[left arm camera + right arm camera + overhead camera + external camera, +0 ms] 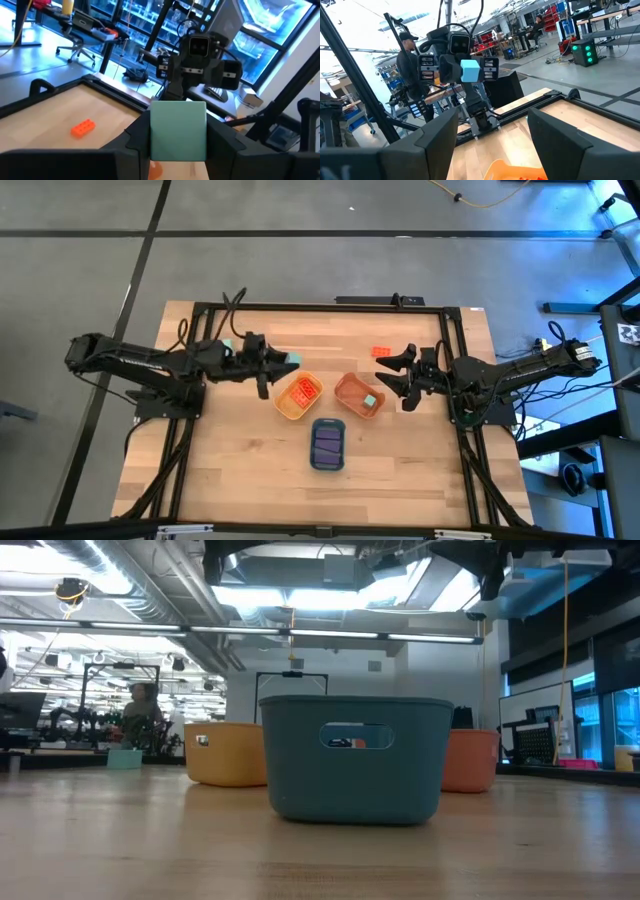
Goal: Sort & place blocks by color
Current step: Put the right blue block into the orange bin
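My left gripper [283, 362] hangs above the table just left of the yellow tray [283, 408] and is shut on a teal block [178, 131]. That block also shows in the right wrist view [470, 70]. Red-orange blocks [305, 390] lie in the yellow tray. A teal block [371, 401] lies in the orange tray [347, 388], and purple blocks [328, 442] lie in the blue tray [328, 466]. One red-orange block [381, 351] lies flat on the table, also seen in the left wrist view [82, 128]. My right gripper [388, 373] is open, right of the orange tray and near that loose block. My left gripper pinches the teal block by its two opposite side faces [155, 135] between the two fingers. The fingers lie roughly level and point toward the table's right. The block is lifted clear of the table, with its front face standing beyond the fingertips [470, 70].
The three trays sit close together at the table's middle, with the blue tray [355, 755] nearest the near edge. A dark frame [320, 306] runs along the table's far side and both flanks. Bare wood [240, 470] lies toward the near edge. People show in the room beyond.
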Available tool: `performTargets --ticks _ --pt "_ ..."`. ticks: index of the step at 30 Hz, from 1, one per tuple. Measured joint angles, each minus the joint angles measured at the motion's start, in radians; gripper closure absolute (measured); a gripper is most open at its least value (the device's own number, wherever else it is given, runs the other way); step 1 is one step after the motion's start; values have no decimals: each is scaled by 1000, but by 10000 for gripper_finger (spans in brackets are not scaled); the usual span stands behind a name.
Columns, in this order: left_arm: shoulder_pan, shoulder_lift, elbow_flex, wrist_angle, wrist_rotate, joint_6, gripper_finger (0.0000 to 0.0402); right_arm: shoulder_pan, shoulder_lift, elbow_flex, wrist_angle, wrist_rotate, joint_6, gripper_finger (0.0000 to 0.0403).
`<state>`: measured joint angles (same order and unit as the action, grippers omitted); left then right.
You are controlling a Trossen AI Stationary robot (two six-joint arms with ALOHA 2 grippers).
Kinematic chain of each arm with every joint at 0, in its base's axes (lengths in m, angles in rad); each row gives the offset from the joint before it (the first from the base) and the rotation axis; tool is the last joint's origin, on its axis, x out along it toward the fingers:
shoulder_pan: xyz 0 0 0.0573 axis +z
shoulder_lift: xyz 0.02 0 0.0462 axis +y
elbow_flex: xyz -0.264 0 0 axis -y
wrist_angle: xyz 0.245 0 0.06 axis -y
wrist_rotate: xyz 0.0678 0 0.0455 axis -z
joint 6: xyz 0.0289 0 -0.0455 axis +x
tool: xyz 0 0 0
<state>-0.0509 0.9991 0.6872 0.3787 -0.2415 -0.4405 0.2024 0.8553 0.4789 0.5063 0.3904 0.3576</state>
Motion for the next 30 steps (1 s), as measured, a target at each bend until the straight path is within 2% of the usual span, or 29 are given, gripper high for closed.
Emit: performTargets --ticks 11,13,16,22,30 --pt "10 28 8 3 4 -31 280 0 0 0 -1 0 4 160" --pt "29 75 31 -10 54 -44 280 0 0 0 2 0 4 160" --pt "53 197 121 -30 136 -34 280 0 0 0 12 0 5 160" --pt "79 509 352 -226 251 72 280 0 0 0 34 1 3 160" --pt "86 868 569 -234 252 156 280 0 -1 0 61 1 -2 160"
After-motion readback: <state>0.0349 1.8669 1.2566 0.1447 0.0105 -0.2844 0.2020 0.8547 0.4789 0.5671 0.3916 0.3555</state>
